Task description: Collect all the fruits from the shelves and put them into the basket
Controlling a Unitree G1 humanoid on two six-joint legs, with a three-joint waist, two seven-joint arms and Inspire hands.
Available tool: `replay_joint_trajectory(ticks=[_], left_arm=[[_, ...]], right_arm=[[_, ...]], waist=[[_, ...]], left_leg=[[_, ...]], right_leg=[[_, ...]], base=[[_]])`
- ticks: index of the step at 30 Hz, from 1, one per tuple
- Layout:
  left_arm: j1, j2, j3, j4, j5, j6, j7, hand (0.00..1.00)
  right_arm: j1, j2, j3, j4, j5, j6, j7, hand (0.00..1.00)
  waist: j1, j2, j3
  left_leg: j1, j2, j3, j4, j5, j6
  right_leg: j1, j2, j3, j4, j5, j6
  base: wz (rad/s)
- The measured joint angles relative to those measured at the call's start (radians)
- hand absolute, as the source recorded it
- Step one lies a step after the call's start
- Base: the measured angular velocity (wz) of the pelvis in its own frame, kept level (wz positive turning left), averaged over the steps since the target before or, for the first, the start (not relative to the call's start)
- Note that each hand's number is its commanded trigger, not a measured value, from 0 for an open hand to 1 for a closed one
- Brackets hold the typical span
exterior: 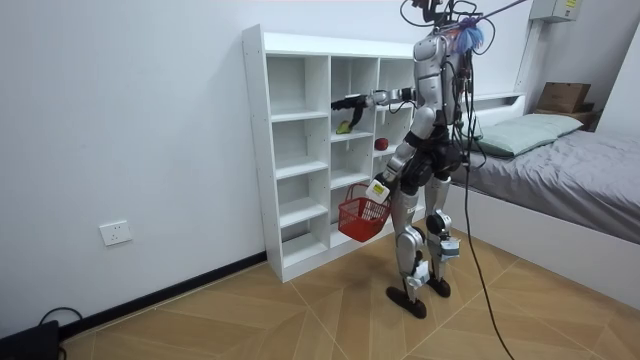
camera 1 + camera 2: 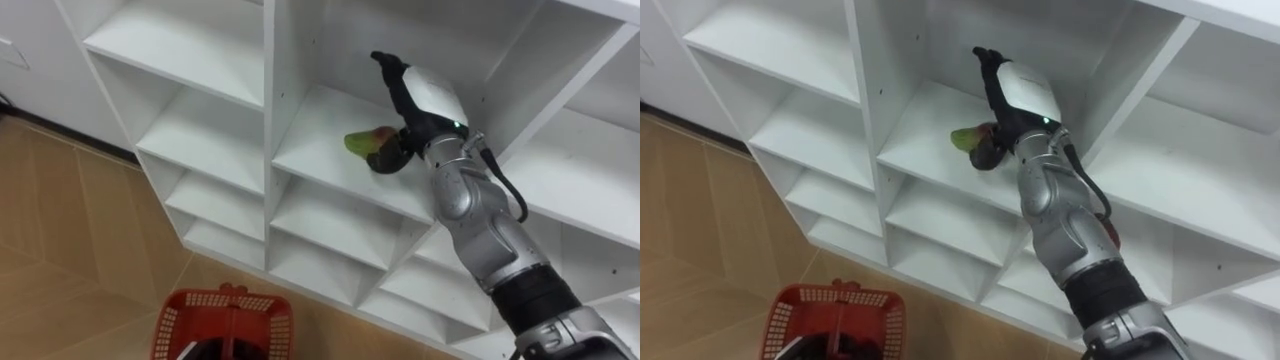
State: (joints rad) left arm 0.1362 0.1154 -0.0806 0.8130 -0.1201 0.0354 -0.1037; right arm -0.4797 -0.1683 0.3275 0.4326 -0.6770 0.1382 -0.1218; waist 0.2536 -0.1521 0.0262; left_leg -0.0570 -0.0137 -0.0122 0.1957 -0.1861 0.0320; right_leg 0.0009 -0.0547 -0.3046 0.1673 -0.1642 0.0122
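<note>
**Bedroom corner in white and wood**

Plain white wall (image 1: 120, 120) at the back, evenly lit. Low on it, a white socket (image 1: 116, 233); along its foot, a dark skirting board (image 1: 180, 295). Against that wall, a tall white closet (image 1: 256, 150) of open compartments in three columns, set straight on the floor. Floor (image 1: 300, 320) of light brown wood-look boards with angled seams. On the room view's right, a bed (image 1: 590, 200) with grey bedding on a white base. At its head, a pale pillow (image 1: 525, 130). On the ledge behind the pillow, a brown cardboard box (image 1: 565, 97).
</note>
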Motion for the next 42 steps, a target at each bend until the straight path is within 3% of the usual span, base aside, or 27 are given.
replay_joint_trajectory(ticks=[3,17,25,42], left_arm=[[-0.003,0.000,0.000,0.000,0.004,0.000,0.000,1.00],[-0.009,-0.002,-0.001,0.000,0.004,0.000,0.003,1.00],[-0.015,-0.002,0.000,0.001,0.004,0.000,-0.015,1.00],[-0.022,0.004,-0.001,0.000,0.004,0.000,-0.018,1.00]], right_arm=[[-0.013,-0.003,0.000,0.052,0.000,-0.015,-0.003,0.00],[-0.014,-0.006,0.001,0.079,0.002,-0.016,-0.002,0.00],[-0.014,-0.009,0.003,0.079,0.002,-0.016,0.013,0.00],[-0.014,-0.006,0.016,0.079,0.004,-0.007,0.054,0.00]], waist=[[0.001,-0.001,0.0015],[0.002,0.004,0.0050],[0.025,0.003,0.0050],[0.055,-0.018,0.0087]], left_leg=[[-0.004,-0.001,-0.002,0.002,0.000,0.000],[-0.022,-0.001,-0.007,0.006,0.000,0.000],[-0.021,-0.001,-0.007,0.006,0.000,0.000],[-0.020,-0.001,-0.012,0.008,0.000,0.000]], right_leg=[[-0.002,-0.001,-0.003,0.000,0.000,0.000],[-0.014,-0.002,-0.022,0.000,0.000,0.000],[-0.014,-0.002,-0.023,0.000,0.000,0.000],[-0.011,0.000,-0.012,0.001,0.000,0.000]], base=[[0.04],[0.00],[0.00],[0.00]])
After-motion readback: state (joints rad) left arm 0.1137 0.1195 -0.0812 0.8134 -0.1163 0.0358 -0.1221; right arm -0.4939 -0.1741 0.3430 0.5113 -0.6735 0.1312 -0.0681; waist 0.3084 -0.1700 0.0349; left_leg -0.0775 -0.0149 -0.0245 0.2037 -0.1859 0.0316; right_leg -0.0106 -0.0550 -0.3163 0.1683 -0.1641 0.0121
